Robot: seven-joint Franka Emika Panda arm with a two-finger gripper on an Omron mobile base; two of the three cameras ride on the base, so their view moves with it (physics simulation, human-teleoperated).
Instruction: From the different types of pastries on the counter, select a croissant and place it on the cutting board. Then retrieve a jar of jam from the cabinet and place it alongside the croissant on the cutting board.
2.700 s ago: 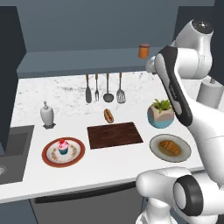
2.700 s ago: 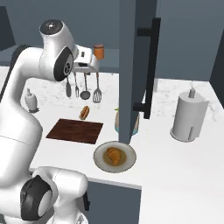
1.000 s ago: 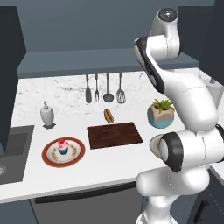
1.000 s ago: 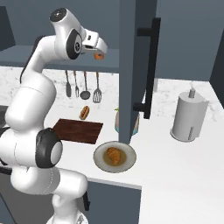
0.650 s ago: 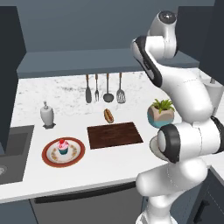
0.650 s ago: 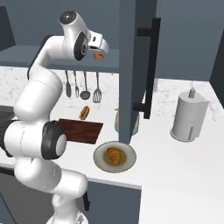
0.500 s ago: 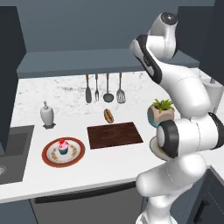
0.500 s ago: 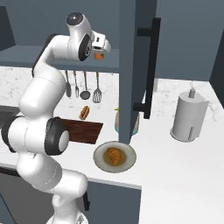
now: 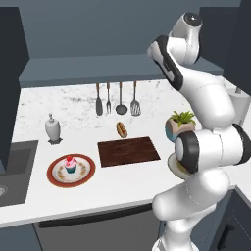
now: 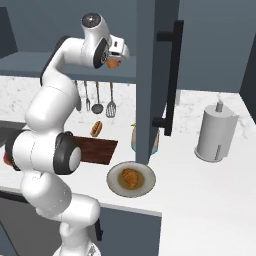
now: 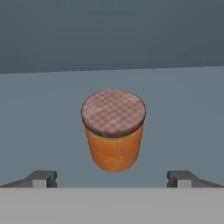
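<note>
On the cabinet shelf [image 11: 183,109] the jar of jam [image 11: 113,129] is standing upright, checked lid facing the hand camera, centred between the two finger tips [image 11: 41,178], which are sitting wide apart and clear of it on both sides. Jaws [image 11: 112,179] are spread, released, not touching the jar. In the right base view the hand is reaching up at shelf height with the orange of the jar [image 10: 113,63] peeking just past it, next to the open cabinet door [image 10: 155,75].

Below, the croissant [image 10: 130,177] is lying on a grey plate [image 10: 116,187] on the white surface [image 10: 200,185], near the front edge, not on the cutting board [image 9: 128,151]. The board is lying bare, flat on the surface between that plate and the red-rimmed plate [image 9: 53,177] carrying the cupcake [image 9: 71,164]. The bun [image 9: 121,129] is sitting just behind the board, apart from it. Utensils [image 9: 120,98] are hanging on the backsplash above the bun. A white dispenser [image 9: 52,129] is standing at left by the sink, a potted plant [image 9: 179,125] at right, a paper towel roll [image 10: 216,133] further right
</note>
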